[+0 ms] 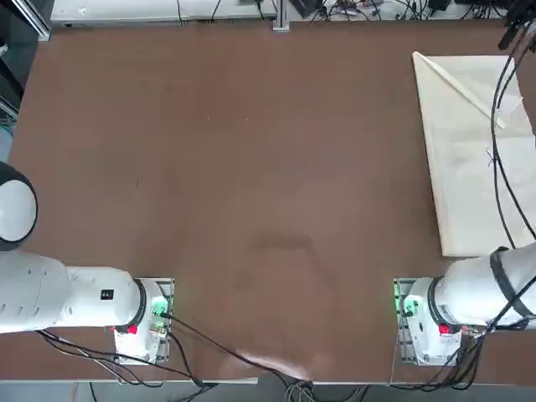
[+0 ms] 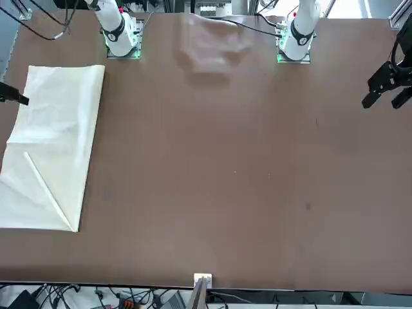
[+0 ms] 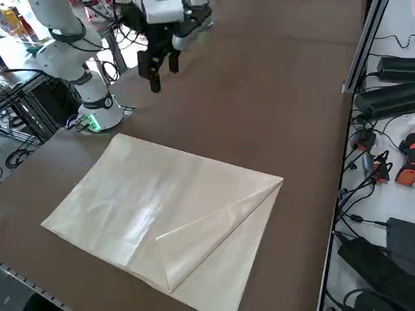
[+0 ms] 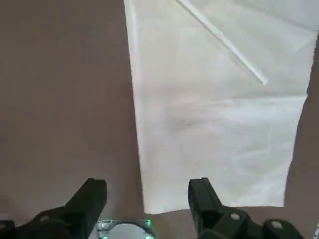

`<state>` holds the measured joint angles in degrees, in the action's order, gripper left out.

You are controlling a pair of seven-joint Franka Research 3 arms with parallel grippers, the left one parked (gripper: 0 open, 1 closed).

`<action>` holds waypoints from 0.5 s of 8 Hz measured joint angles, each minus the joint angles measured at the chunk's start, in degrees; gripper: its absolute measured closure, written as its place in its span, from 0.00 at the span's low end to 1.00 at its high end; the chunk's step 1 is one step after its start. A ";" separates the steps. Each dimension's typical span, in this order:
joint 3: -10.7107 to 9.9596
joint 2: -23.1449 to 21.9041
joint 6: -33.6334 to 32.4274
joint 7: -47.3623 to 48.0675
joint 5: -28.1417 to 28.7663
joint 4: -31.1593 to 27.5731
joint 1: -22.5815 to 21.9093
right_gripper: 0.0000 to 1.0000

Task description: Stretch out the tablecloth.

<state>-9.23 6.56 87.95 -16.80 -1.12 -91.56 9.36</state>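
Tablecloth: the tablecloth [image 3: 175, 214] is a cream-beige sheet of thin fabric, folded into a flat rectangle on the brown table [image 1: 251, 167].
Tablecloth position: it lies at the robot's right side of the table, in front of the right arm's base [image 3: 97, 116]. In the overhead view it runs off the right edge of the picture [image 1: 473, 151].
Tablecloth surface: soft creases cross it. One far corner is folded back over the sheet, which leaves a long diagonal fold line [image 4: 219, 40].
Tablecloth against the fingers: the cloth is spread below and ahead of the fingers and is apart from them. Its near edge shows just beyond the fingertips in the wrist view, and one near corner [image 4: 147, 209] sits in the gap between them. One long edge of the cloth runs straight away from that gap.
Right gripper: the right gripper [image 3: 160, 72] hangs in the air above the table, well out from its own base and above the cloth, pointing down.
Fingers: the two black fingers [image 4: 199, 199] are spread wide apart with nothing between them.
Table: bare brown surface lies to one side of the fingers, cloth to the other.
Surroundings: cables and black boxes lie past the table's far edge [image 3: 382, 162].
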 joint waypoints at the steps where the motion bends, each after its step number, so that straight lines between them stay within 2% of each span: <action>1: -0.07 0.23 6.91 -5.85 -0.39 -4.57 3.16 0.00; 4: -0.15 2.86 31.35 -23.62 -0.70 -18.11 9.89 0.00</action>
<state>-9.38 9.43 119.30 -40.43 -1.83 -109.66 19.25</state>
